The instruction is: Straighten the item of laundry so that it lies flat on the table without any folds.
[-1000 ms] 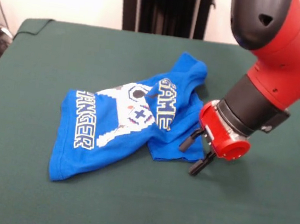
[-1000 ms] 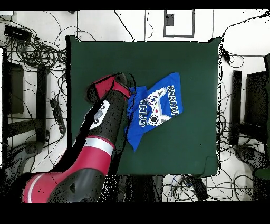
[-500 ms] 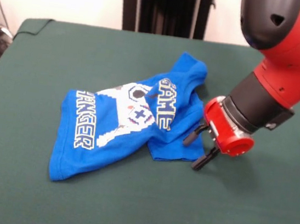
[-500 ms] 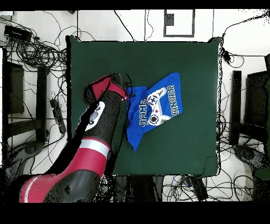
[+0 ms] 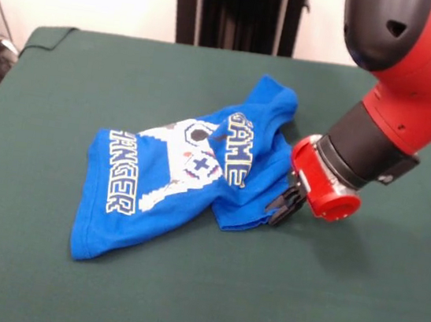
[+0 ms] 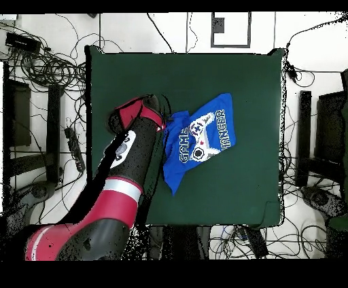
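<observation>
The T-shirt [image 5: 189, 181] lay crumpled near the middle of the desk [image 5: 41, 281], its right-hand part in the front view doubled over so the lettering ran skewed. A second earlier the gripper [image 5: 285, 206] stood spread open just off that folded edge; now its jaws had drawn together on the edge of the cloth. The pinch looked made, so the fold probably stood ready to be pulled outward and flattened
</observation>
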